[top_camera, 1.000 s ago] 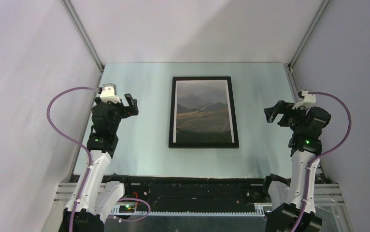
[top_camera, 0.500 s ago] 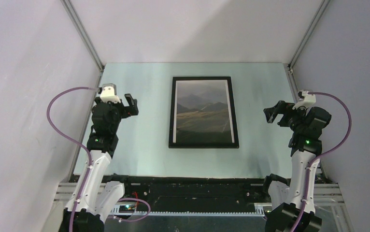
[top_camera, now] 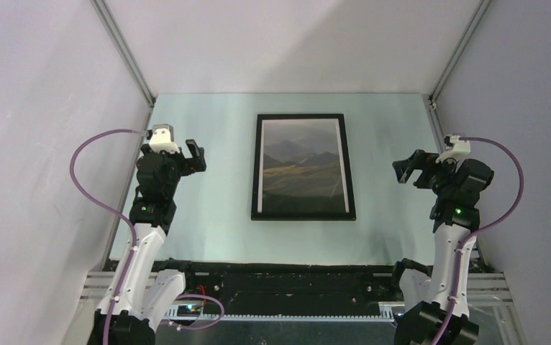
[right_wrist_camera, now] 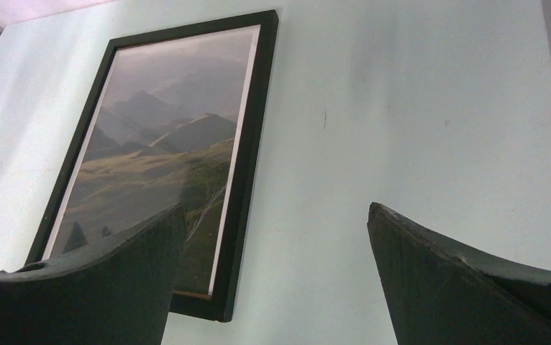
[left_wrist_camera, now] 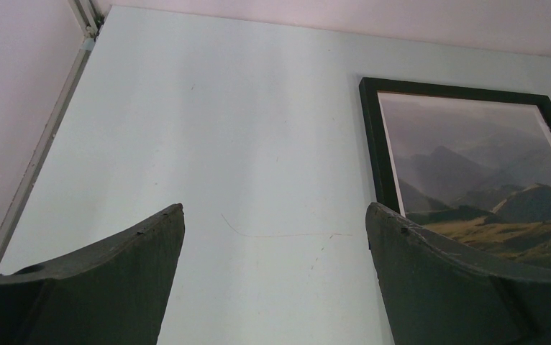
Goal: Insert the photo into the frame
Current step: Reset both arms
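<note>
At the near edge, the left arm (top_camera: pixel 142 241) and the right arm (top_camera: pixel 451 248) rise from their bases on either side of a black rail (top_camera: pixel 287 277). A purple cable (top_camera: pixel 85 180) loops out from the left arm, and another cable (top_camera: pixel 506 169) loops from the right.

Both arms are raised above the pale green surface (top_camera: pixel 215 215) and lean in toward the middle. The left fingers (left_wrist_camera: pixel 121 273) are spread wide apart with nothing between them; past them the left wrist view shows bare surface and the frame's far left corner. The right fingers (right_wrist_camera: pixel 467 280) are also spread wide and hold nothing.

Between the two arms, and well apart from both, the frame (top_camera: pixel 303 214) lies flat in the middle of the surface. Its black front faces up and its long sides run near to far. The photo (top_camera: pixel 303 169) sits inside it, with yellow-green hills toward the near end and dark mountains and grey sky toward the far end. A thin white border shows along its left and right sides. A few thin pale streaks (right_wrist_camera: pixel 208 205) cross it at the near right.

A faint scratch (left_wrist_camera: pixel 272 233) marks the surface left of the frame.
</note>
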Available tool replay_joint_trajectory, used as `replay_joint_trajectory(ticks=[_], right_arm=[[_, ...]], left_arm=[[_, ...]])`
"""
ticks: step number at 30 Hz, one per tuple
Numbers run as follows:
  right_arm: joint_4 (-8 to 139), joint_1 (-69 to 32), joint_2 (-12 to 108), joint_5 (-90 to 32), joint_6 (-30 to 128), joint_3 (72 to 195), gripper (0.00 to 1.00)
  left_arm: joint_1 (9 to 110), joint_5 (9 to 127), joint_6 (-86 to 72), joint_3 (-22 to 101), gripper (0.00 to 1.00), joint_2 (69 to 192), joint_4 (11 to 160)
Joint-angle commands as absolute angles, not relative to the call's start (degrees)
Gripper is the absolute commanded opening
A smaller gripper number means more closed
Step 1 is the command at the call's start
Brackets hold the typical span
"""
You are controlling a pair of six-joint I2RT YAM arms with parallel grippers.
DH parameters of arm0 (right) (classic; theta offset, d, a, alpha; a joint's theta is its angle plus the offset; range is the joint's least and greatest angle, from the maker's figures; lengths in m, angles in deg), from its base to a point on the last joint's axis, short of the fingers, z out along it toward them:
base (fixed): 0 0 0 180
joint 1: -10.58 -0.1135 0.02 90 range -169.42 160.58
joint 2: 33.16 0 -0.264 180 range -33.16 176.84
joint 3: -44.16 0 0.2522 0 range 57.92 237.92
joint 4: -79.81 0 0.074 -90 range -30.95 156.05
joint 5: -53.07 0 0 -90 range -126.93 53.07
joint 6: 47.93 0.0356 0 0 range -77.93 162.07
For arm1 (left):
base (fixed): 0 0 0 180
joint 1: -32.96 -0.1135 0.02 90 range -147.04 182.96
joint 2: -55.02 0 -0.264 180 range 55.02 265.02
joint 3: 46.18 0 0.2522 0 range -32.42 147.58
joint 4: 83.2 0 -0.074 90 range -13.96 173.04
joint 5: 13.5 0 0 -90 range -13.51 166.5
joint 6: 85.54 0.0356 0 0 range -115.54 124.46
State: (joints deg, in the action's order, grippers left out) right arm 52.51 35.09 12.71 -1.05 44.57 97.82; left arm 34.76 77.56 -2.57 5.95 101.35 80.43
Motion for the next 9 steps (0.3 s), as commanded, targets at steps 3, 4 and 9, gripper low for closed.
replay_joint_trajectory(ticks=[3, 4, 9], right_arm=[[52.6, 35.4, 12.1, 0.1, 44.3, 99.9, 0.99], [52.7, 35.4, 12.2, 0.2, 44.1, 99.9, 0.99], [52.8, 35.4, 12.2, 0.7, 44.1, 99.9, 0.99]], left_arm=[[34.2, 77.5, -1.4, 5.9, 0.99, 100.6, 82.6], [34.2, 77.5, -1.4, 6.0, 1.00, 100.6, 82.6], [34.2, 77.5, -1.3, 6.0, 1.00, 100.6, 82.7]])
